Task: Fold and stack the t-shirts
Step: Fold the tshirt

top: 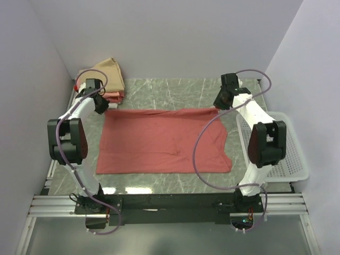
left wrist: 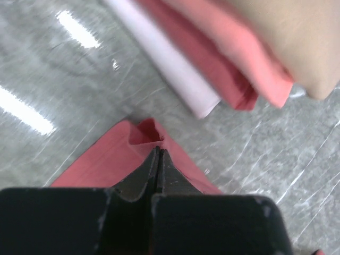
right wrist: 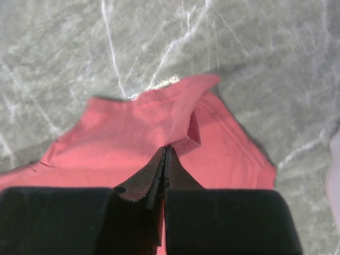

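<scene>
A salmon-red t-shirt lies spread over the marble table with its far edge held up. My left gripper is shut on its far left corner, which puckers up at the fingertips. My right gripper is shut on its far right corner, where the hem folds up. A stack of folded shirts sits at the far left corner: tan on top, salmon-pink under it. In the left wrist view the stack shows tan, salmon-pink and white layers just beyond the pinched corner.
A white perforated plastic basket stands at the table's right edge beside the right arm. Grey walls close in on the left, back and right. Bare marble lies beyond the shirt's far edge.
</scene>
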Action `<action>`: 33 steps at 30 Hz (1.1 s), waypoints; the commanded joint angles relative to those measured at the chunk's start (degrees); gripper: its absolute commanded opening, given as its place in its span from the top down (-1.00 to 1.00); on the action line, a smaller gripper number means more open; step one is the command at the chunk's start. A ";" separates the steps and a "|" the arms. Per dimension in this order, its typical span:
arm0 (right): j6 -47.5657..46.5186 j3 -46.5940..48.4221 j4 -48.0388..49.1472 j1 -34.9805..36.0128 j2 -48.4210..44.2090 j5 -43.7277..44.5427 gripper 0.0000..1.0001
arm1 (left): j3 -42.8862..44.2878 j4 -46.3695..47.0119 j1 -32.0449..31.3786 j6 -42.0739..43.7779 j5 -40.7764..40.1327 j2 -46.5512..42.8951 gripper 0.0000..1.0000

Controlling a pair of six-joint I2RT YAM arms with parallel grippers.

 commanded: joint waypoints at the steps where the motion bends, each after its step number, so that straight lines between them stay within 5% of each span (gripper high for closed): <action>1: 1.76 -5.46 4.91 -0.61 -8.06 1.17 1.00 | -3.91 3.21 0.75 -1.87 0.68 -5.57 0.99; 16: 6.77 -32.99 13.00 -0.43 -29.24 -1.65 1.00 | -24.65 9.45 1.37 -8.46 -0.98 -22.27 0.99; 33: 7.21 -42.40 12.39 -0.52 -39.71 -4.02 1.00 | -34.32 11.21 4.09 -8.11 -1.17 -31.24 0.99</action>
